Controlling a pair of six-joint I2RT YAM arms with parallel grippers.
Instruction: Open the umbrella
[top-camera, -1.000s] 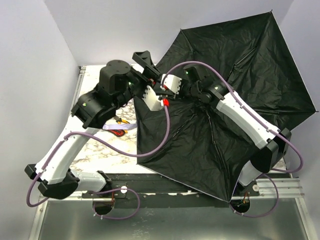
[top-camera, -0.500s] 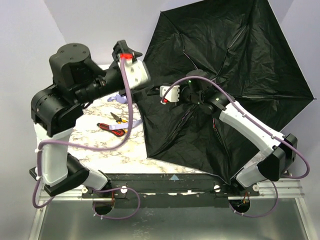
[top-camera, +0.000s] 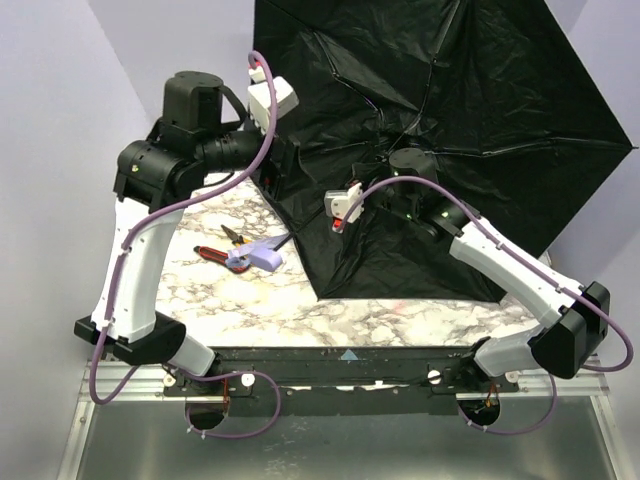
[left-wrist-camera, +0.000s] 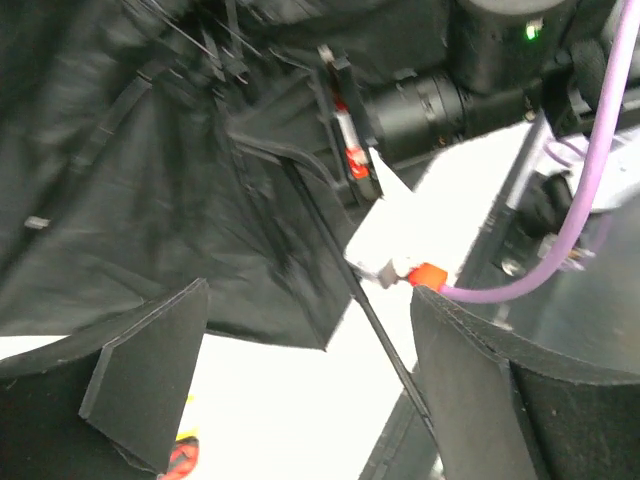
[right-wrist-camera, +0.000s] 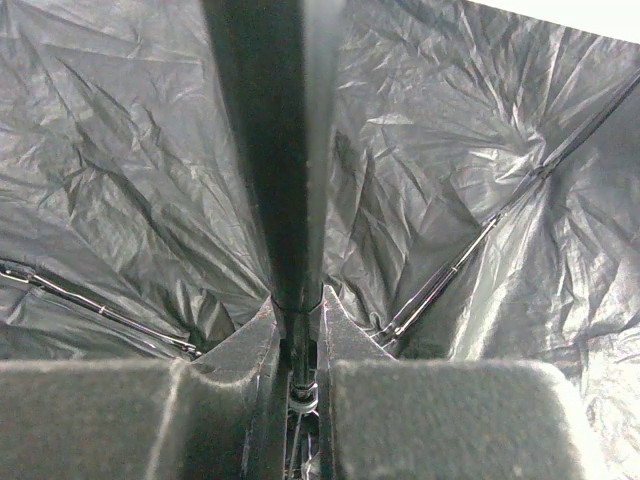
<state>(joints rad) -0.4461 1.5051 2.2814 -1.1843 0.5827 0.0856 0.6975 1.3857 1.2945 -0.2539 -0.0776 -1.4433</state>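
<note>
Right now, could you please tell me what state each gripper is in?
Left gripper: open, holding nothing.
Right gripper: closed on the umbrella shaft.

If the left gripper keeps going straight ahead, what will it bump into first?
Most likely the umbrella: its black fabric and a thin rod lie right ahead of the left gripper, between its open fingers. The right arm's white camera looks just behind, but depth is unclear.

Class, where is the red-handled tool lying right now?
In the top view, the red-handled tool lies on the table, left side, beside the lavender pouch, just left of the open umbrella.
</note>
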